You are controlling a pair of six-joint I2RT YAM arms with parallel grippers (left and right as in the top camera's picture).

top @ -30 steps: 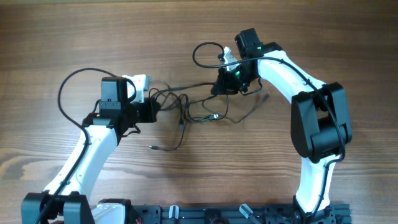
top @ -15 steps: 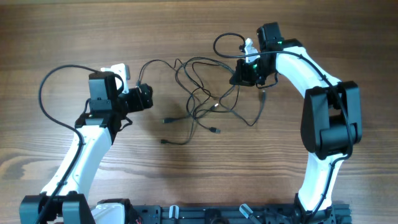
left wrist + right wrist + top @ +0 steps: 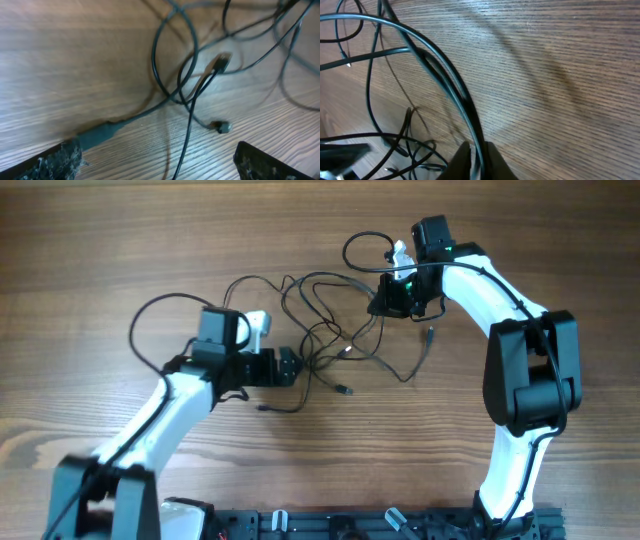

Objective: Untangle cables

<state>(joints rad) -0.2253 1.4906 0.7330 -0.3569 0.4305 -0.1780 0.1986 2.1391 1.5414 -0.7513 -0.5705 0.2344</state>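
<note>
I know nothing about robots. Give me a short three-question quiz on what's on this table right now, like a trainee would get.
1. True or false: the left end effector is clamped on the tangle of thin black cables.
2. What do the cables lie on? A. a brown wooden table. B. a metal tray. C. a white cloth.
3. Fill in: the right end effector pinches several strands of black ____.

Key: 1. False, its fingers stand wide apart. 2. A. 3. Cable.
</note>
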